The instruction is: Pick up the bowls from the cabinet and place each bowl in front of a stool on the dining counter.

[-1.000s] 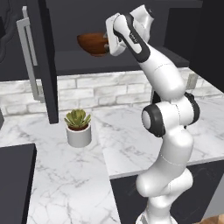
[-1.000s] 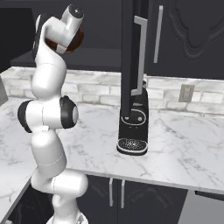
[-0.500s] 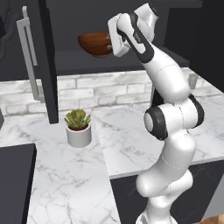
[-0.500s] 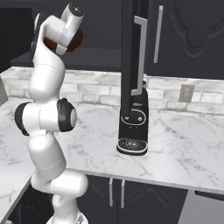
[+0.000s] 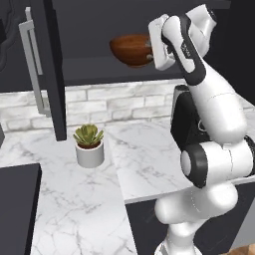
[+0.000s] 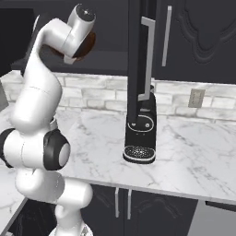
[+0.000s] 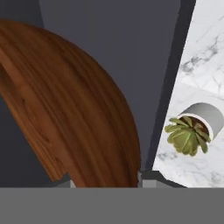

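A glossy reddish-brown wooden bowl point(image 5: 130, 49) hangs just above the dark inner shelf point(image 5: 99, 74) of the open wall cabinet, whose door point(image 5: 52, 69) stands swung out to the left. My gripper point(image 5: 152, 52) is at the bowl's right side, shut on its rim. In the hand view the bowl's point(image 7: 65, 105) wall runs down between my gripper point(image 7: 106, 180) tips. From the right base view the bowl point(image 6: 90, 40) peeks out behind the white hand. The dining counter is out of view.
A small white plant pot point(image 5: 89, 149) stands on the marble wall counter point(image 5: 64, 199) below the cabinet and also appears as the pot point(image 7: 194, 127) under the hand. A black coffee machine point(image 6: 140, 133) stands right of the arm. The open door's edge point(image 6: 138, 60) rises above it.
The hand and the bowl have shifted right in the left base view, outward along the shelf. The arm's elbow has swung with them. Plant and counter are unmoved.
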Controlling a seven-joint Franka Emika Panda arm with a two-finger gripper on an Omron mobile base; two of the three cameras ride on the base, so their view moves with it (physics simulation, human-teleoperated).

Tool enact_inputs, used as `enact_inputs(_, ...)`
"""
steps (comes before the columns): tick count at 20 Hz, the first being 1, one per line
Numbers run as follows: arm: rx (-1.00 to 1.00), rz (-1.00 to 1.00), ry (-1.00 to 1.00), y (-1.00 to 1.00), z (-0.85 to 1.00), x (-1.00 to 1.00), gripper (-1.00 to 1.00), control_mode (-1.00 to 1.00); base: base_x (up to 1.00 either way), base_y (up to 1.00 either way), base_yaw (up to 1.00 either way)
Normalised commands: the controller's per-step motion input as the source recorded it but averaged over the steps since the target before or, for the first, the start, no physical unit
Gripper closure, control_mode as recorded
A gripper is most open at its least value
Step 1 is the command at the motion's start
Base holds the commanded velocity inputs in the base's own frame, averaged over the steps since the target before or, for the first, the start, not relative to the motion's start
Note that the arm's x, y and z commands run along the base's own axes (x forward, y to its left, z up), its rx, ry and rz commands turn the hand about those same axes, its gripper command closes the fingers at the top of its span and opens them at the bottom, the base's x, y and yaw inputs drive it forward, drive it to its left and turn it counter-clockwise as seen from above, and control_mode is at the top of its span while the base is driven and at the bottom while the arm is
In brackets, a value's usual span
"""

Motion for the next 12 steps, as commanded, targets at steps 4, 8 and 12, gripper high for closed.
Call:
enact_inputs(4, 0.00, -0.08, -0.04, -0.37, 0.00, -1.00, 1.00, -1.00, 0.00, 0.00, 0.00)
enact_inputs(8, 0.00, -0.11, 0.00, -0.29, 0.00, -1.00, 1.00, -1.00, 0.00, 0.00, 0.00)
enact_inputs(12, 0.00, -0.09, 0.00, -0.20, 0.00, -1.00, 1.00, -1.00, 0.00, 0.00, 0.00)
